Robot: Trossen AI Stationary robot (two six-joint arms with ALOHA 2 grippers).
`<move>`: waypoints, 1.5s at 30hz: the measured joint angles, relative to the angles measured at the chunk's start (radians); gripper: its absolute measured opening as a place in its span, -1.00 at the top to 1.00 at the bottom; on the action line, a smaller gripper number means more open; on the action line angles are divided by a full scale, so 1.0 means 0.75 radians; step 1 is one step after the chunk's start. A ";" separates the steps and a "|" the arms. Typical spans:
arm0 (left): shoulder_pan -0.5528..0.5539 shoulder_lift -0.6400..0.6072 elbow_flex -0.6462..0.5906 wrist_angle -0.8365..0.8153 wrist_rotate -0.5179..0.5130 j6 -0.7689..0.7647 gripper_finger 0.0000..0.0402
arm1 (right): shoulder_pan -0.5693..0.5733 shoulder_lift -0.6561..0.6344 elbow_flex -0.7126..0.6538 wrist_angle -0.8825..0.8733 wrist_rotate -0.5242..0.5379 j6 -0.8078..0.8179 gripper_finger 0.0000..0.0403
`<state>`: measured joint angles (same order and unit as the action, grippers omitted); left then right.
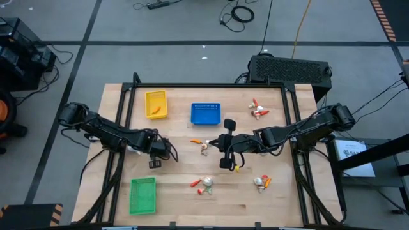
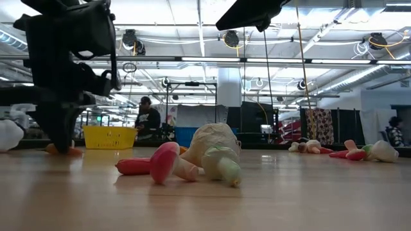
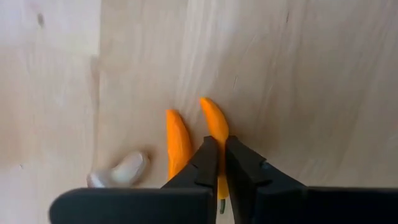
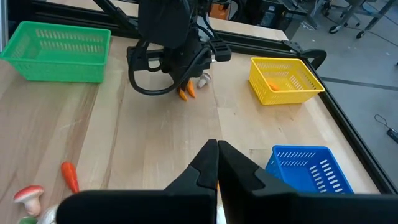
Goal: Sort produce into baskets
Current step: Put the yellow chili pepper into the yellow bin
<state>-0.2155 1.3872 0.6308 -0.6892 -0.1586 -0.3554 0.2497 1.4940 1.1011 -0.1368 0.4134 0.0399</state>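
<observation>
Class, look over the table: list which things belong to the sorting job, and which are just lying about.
Part of the job:
yellow basket, one orange piece already inside
blue basket
green basket
orange carrots at the left hand
mushroom and garlic cluster
right hand

Lying about:
black box behind the table
floor cables

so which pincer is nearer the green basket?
Left. The left pincer sits low at the orange carrots, some way beyond the green basket's top right corner. The right pincer is at table centre, well off to the basket's right and nearer the blue basket.
</observation>
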 joint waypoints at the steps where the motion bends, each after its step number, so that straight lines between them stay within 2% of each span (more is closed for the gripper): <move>1: 0.000 0.000 0.009 0.005 -0.003 0.009 0.91 | 0.000 0.000 0.000 0.000 0.000 0.000 1.00; 7: 0.000 -0.053 0.125 -0.022 -0.037 0.123 0.92 | -0.002 0.000 0.000 0.000 0.001 -0.004 1.00; 9: 0.007 -0.092 0.175 -0.036 -0.150 0.212 0.92 | -0.002 0.000 0.000 -0.001 0.001 -0.004 1.00; 12: 0.064 -0.173 0.227 -0.042 -0.409 0.334 0.92 | -0.002 0.000 0.000 -0.002 0.001 0.000 1.00; 15: 0.180 -0.259 0.270 -0.037 -0.499 0.432 0.92 | -0.002 0.000 0.000 -0.004 0.001 0.025 1.00; 20: 0.463 -0.376 0.281 -0.062 -0.475 0.559 0.92 | 0.001 0.000 0.000 -0.021 0.000 0.045 1.00; 27: 0.897 -0.383 0.281 -0.084 -0.201 0.601 0.92 | 0.001 0.001 0.000 -0.077 0.000 0.141 1.00; 30: 1.013 -0.355 0.281 -0.083 -0.179 0.598 0.92 | 0.001 0.001 0.000 -0.101 -0.001 0.177 1.00; 37: 1.154 -0.284 0.280 -0.049 -0.173 0.604 0.91 | 0.001 0.001 0.000 -0.112 0.000 0.212 1.00; 45: 1.177 -0.176 0.280 -0.003 -0.173 0.626 0.58 | 0.001 0.001 0.000 -0.131 -0.001 0.246 1.00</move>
<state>0.6674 1.2549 0.8406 -0.6916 -0.2880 0.1143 0.2507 1.4944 1.1011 -0.2353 0.4129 0.2245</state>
